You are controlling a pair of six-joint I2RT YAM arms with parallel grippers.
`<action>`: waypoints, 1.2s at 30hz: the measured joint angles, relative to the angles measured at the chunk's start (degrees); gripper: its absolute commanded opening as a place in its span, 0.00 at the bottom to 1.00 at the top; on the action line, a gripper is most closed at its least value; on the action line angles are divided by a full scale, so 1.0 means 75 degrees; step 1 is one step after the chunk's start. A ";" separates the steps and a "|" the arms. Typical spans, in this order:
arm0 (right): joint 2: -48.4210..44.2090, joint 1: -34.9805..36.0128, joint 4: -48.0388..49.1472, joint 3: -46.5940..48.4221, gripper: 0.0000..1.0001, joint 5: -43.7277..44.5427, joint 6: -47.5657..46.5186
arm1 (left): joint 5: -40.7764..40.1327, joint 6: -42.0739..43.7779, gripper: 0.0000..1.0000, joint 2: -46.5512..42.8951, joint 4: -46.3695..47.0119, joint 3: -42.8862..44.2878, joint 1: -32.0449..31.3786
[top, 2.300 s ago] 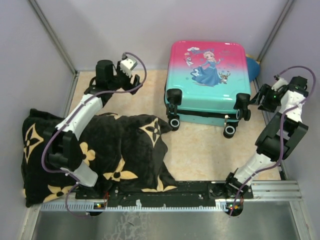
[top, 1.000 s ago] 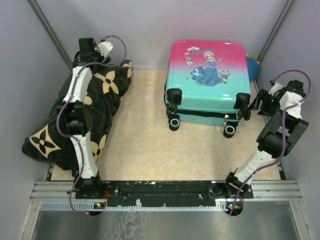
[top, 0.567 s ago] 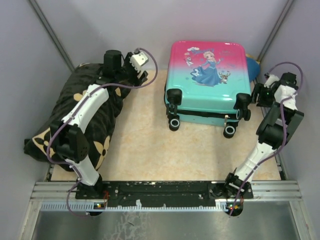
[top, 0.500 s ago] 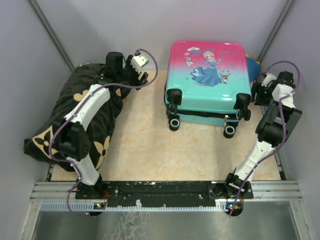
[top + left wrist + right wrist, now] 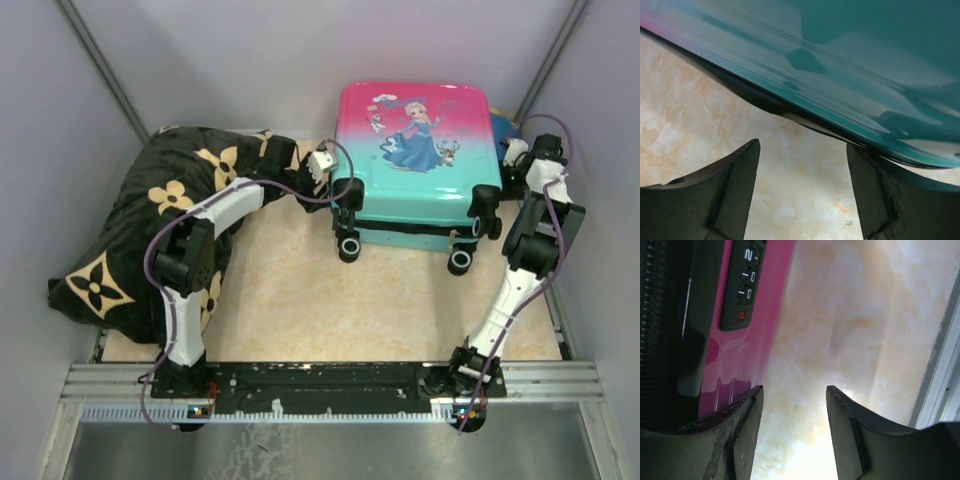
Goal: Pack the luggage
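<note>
Robot test cell, probably within a laboratory; nothing beyond the enclosure is visible. Indicators: plain pale grey wall panels (image 5: 250,50) enclose a beige marble-pattern tabletop (image 5: 300,300) on three sides. Slanted grey metal corner struts (image 5: 103,65) frame the panels. A ribbed aluminium base rail (image 5: 540,380) at the near edge carries two white-and-black robot arms (image 5: 225,205).

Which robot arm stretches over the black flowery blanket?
The left arm crosses the blanket; the right arm stands apart from it, beside the suitcase.
</note>
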 measured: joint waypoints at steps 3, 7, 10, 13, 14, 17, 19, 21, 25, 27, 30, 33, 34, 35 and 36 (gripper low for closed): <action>0.0163 0.0117 0.0064 0.0262 0.55 0.0050 -0.0122 | 0.0201 0.0370 0.78 -0.0181 0.0338 -0.0463 -0.0064; 0.0318 0.0481 0.0425 0.0440 0.55 0.0079 -0.0163 | 0.0729 0.0895 0.78 -0.1169 0.1005 -0.2145 -0.0149; 0.0481 0.0933 0.0769 0.0644 0.57 0.0122 -0.0160 | 0.0755 0.1335 0.78 -0.1769 0.0935 -0.2830 -0.0297; 0.0801 0.1378 0.1102 0.1110 0.62 0.0181 -0.0137 | 0.0711 0.1489 0.78 -0.2113 0.0682 -0.3147 -0.0178; 0.0938 0.1507 0.1224 0.1332 0.63 0.0224 -0.0108 | 0.0653 0.1518 0.78 -0.2232 0.0612 -0.3252 -0.0154; 0.1230 0.1754 0.1343 0.1932 0.68 0.0455 -0.0096 | 0.0507 0.1609 0.78 -0.2448 0.0446 -0.3421 -0.0152; 0.1352 0.1801 0.1320 0.2314 0.71 0.0539 -0.0070 | 0.0481 0.1661 0.78 -0.2498 0.0414 -0.3465 -0.0157; 0.1326 0.1737 0.1244 0.2425 0.76 0.0481 -0.0015 | 0.0458 0.1684 0.79 -0.2500 0.0420 -0.3477 -0.0172; 0.0807 0.1180 0.1096 0.1816 0.82 -0.0213 0.0460 | 0.0353 0.1641 0.81 -0.2527 0.0434 -0.3494 -0.0210; 0.0020 0.0761 0.0912 0.0810 0.84 -0.0577 0.0702 | 0.0259 0.1550 0.82 -0.2576 0.0469 -0.3547 -0.0239; -0.1702 0.0029 0.1014 -0.1271 0.89 -0.0790 0.0906 | 0.0140 0.1393 0.84 -0.2672 0.0629 -0.3710 -0.0289; -0.3733 -0.0560 0.1262 -0.3261 0.90 -0.0664 0.1023 | 0.0108 0.1215 0.86 -0.2859 0.0804 -0.3960 -0.0338; -0.4418 -0.0592 0.1288 -0.3829 0.90 -0.0653 0.1046 | 0.0096 0.1160 0.86 -0.2926 0.0833 -0.4033 -0.0356; -0.5050 -0.0562 0.1355 -0.4345 0.90 -0.0673 0.1075 | 0.0087 0.1090 0.86 -0.2996 0.0845 -0.4092 -0.0379; -0.5738 -0.0466 0.1443 -0.4911 0.90 -0.0714 0.1110 | 0.0067 0.1029 0.86 -0.3045 0.0851 -0.4124 -0.0391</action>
